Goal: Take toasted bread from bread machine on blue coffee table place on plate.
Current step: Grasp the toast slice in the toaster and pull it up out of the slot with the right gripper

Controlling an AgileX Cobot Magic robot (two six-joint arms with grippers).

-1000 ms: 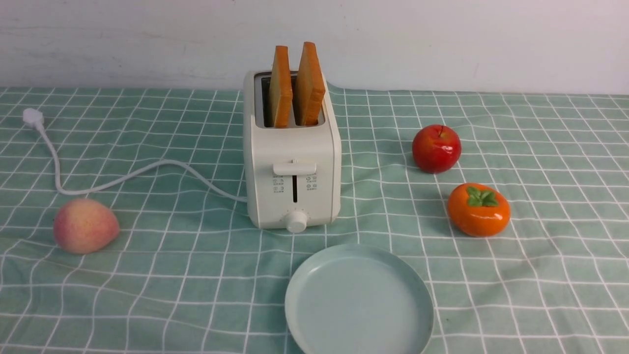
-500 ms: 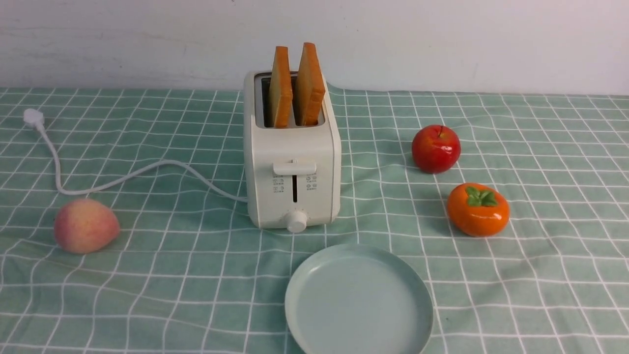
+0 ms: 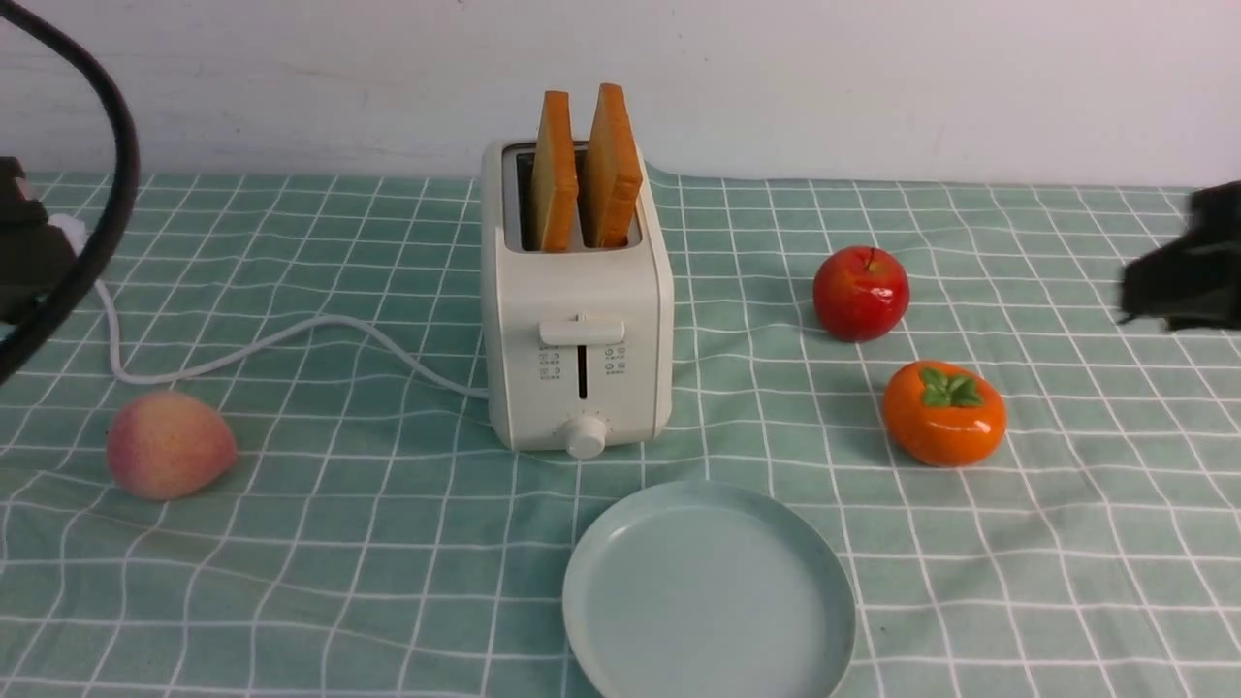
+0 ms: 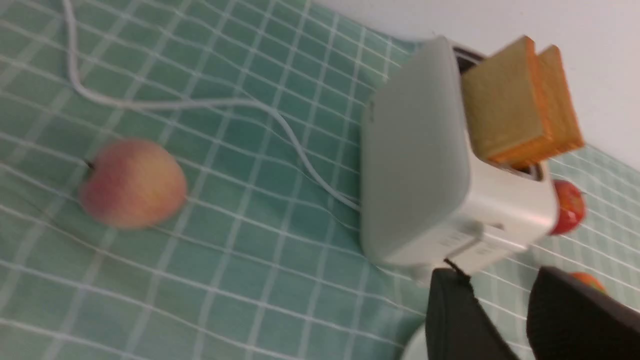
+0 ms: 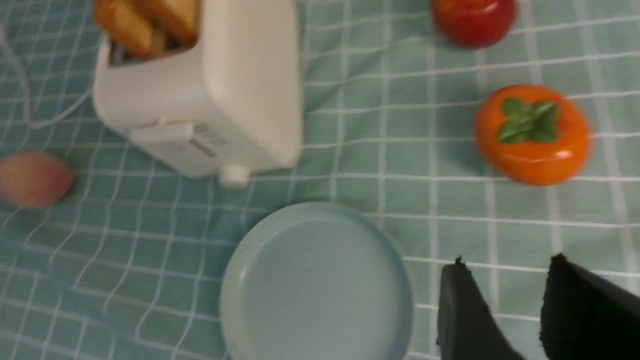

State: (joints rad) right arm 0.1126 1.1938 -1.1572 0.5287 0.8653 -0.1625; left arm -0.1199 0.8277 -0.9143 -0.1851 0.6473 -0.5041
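Two slices of toasted bread stand upright in the slots of the cream-white bread machine on the mint-green checked coffee table. The empty pale plate lies just in front of the bread machine. At the far left edge, part of my left arm shows with a black cable. In the left wrist view, my left gripper is open and empty, well short of the toasted bread. At the far right, my right gripper hangs open and empty above the cloth.
A peach lies at the left, and the white cord runs from the bread machine to its plug. At the right are a red apple and an orange persimmon. A white wall stands behind the table.
Both arms have come into the front view, the left at the left edge and the right at the right edge. The toasted bread, bread machine and plate have not moved.
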